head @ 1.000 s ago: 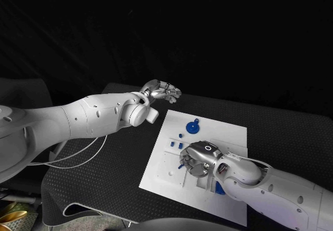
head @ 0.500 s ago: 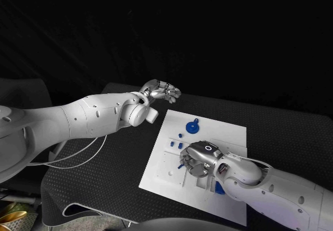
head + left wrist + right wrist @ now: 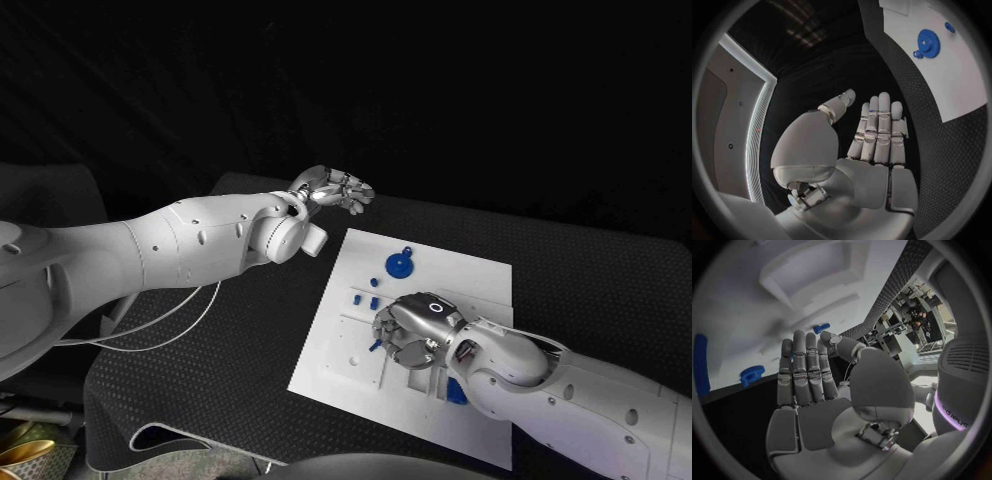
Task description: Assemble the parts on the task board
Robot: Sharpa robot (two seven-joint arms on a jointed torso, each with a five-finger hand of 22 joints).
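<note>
The white task board (image 3: 447,272) lies in the middle of the black table. A blue gear (image 3: 400,264) stands on its far part, and the left wrist view shows that gear (image 3: 927,43) too. Two small blue parts (image 3: 366,298) sit near the board's left edge. My right hand (image 3: 414,335) hovers low over the board's middle. Its fingers (image 3: 804,371) are partly curled with nothing in them, with a small gear (image 3: 752,374) and a blue peg (image 3: 820,328) beside them. My left hand (image 3: 335,188) is raised off the board's far left corner. That hand's fingers (image 3: 878,131) are partly curled and empty.
A long blue part (image 3: 456,391) lies on the board's near side, partly under my right forearm. A white cable (image 3: 159,325) loops over the table's left part. Black matting (image 3: 606,270) surrounds the board.
</note>
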